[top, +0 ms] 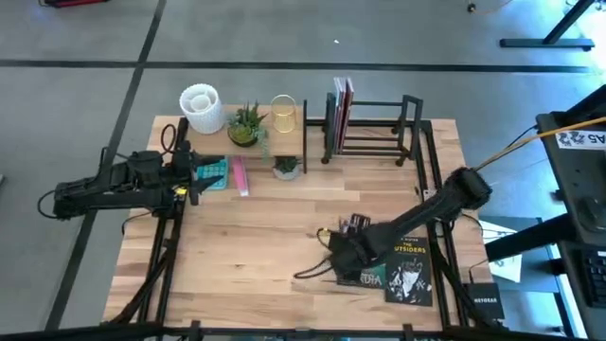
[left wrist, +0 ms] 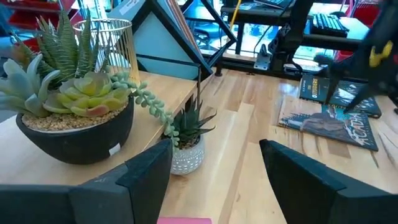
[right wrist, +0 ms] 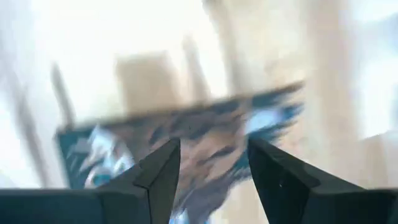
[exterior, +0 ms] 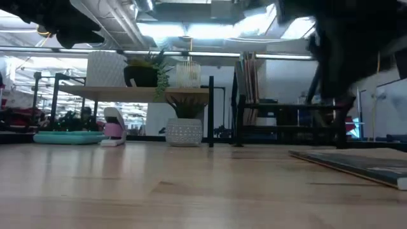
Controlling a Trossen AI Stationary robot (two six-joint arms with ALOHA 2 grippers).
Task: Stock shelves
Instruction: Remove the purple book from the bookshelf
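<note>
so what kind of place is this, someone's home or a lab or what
Most likely a robotics lab or workshop, not a home. The low view shows exposed ceiling ducts and strip lights, the high view a bare grey floor and a cable-strewn desk beside the table with two robot arms.

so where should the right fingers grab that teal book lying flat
Take the teal book by a free edge, coming from above with one of the fingers slid under. It lies flat on the tabletop, beside the black book, so only thin edges offer purchase.
</note>
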